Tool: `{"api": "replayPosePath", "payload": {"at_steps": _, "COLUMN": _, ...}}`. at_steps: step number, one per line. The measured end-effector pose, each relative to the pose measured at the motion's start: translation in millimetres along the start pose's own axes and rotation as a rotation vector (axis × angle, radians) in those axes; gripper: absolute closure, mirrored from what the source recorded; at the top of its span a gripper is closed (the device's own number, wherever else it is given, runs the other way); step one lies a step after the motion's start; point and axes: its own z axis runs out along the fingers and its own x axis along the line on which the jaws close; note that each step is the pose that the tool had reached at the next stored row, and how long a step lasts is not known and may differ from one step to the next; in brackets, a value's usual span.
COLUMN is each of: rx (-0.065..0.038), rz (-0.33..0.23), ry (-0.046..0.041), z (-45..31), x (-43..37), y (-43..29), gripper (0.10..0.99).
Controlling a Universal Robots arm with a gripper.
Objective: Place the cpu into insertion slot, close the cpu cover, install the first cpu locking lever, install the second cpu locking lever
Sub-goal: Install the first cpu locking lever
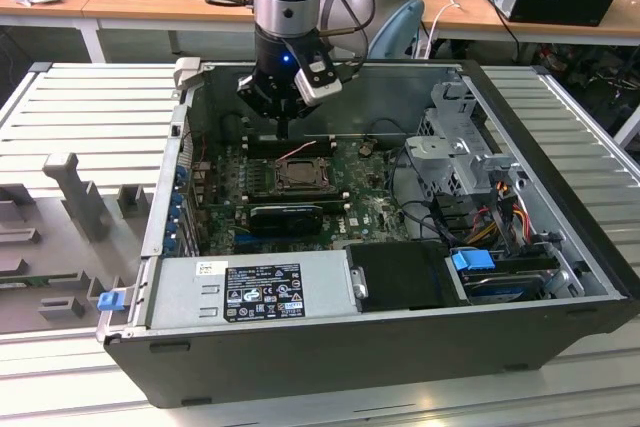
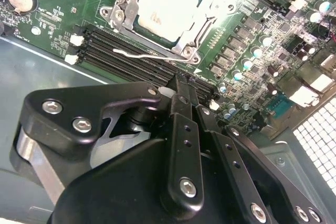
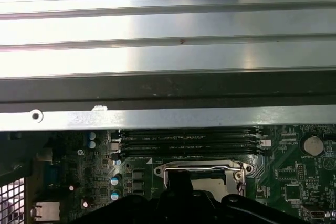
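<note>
**A:** So, where is the tool (image 1: 284, 133)?

**B:** It hangs inside the open computer case (image 1: 400, 347), low over the motherboard (image 1: 375, 212). It is just past the far edge of the insertion slot (image 1: 300, 190).

**A:** Wide or narrow?

**B:** Narrow. In the second wrist view its fingers (image 2: 182, 129) meet at the tips and hold nothing.

**A:** And the cpu?

**B:** The cpu (image 2: 167, 2) sits in the slot. Its silver-grey top shows through the window of the cpu cover (image 2: 116, 13), which lies flat over it.

**A:** The levers?

**B:** One wire locking lever (image 2: 140, 54) lies across the memory slots (image 2: 100, 45), between the cover and the fingertips. I cannot tell whether it is hooked down.

**A:** Anything else?

**B:** The power supply (image 1: 250, 292) sits along the near side of the case. A drive cage (image 1: 455, 152) stands at the exterior view's right. The case rests on a ribbed metal table (image 1: 90, 117).
</note>
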Motion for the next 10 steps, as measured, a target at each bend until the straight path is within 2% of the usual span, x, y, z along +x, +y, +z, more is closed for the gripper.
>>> {"api": "replayPosePath", "payload": {"at_steps": 10, "rx": 0.000, "rz": 0.000, "ry": 0.0000, "z": 0.0, "x": -3.1, "y": 0.1, "gripper": 0.980}}
